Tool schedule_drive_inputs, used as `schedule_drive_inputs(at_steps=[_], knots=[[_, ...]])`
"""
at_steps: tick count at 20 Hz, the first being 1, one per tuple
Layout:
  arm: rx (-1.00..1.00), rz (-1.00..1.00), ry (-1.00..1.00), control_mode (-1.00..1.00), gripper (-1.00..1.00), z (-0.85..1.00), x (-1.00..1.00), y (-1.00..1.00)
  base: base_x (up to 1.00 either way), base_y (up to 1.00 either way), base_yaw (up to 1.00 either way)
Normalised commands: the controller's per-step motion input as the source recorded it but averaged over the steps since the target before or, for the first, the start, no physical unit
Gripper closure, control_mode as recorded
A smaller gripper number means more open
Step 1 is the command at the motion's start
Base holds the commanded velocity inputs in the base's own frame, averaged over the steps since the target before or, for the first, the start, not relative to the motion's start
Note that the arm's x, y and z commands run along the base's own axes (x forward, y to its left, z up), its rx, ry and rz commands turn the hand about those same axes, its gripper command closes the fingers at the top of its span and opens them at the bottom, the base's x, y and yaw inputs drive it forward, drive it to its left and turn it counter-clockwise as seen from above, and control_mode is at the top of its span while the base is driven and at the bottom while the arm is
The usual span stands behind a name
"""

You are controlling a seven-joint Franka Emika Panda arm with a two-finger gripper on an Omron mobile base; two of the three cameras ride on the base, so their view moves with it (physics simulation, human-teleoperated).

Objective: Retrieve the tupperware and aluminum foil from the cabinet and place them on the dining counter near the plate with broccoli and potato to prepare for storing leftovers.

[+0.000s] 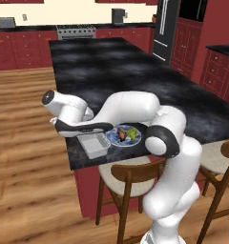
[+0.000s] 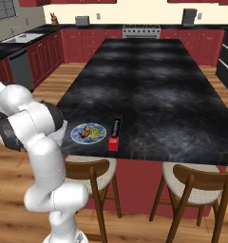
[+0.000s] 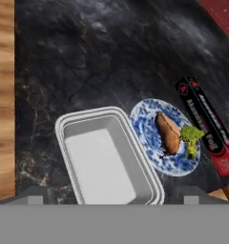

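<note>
Hand view pictures show the gripper (image 3: 114, 200) with its jaws spread wide and released, one dark tip at each lower side, and the tupperware (image 3: 109, 159) lying between them on the dining counter (image 3: 88, 57), held by nothing. The container is seen as a shallow, translucent grey rectangle with rounded corners and a stepped rim. Just beside it, nearly touching its rim, the plate (image 3: 150, 138) is set, round and mottled blue-white, carrying the brown oblong potato (image 3: 168, 133) and the lumpy green broccoli (image 3: 190, 138). Beyond the plate the aluminum foil (image 3: 207, 126) is laid flat, a long black box on which "Aluminum Foil" can be read in white, with a red triangle mark and a red end. The stone is black and marbled with grey. Only from the right base view is the full length of the box made out; in the left base view it is hidden behind the arm.
</note>
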Motion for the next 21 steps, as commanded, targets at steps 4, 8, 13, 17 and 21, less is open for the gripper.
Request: schedule_drive_inputs(at_steps=[4, 8, 13, 17, 21], knots=[[0.36, 0.0, -0.16, -1.0, -1.0, 0.27, -1.0, -1.0, 0.0, 0.0, 0.0], [0.4, 0.08, -0.22, -1.0, -1.0, 0.85, -0.88, -1.0, 0.0, 0.0, 0.0], [0.17, 0.32, -0.12, -1.0, -1.0, 0.21, -0.98, -0.98, 0.0, 0.0, 0.0], [0.17, 0.29, -0.04, -1.0, -1.0, -0.02, -0.89, -0.97, 0.0, 0.0, 0.0], [0.22, 0.16, 0.0, -1.0, -1.0, 0.0, -0.62, -1.0, 0.0, 0.0, 0.0]])
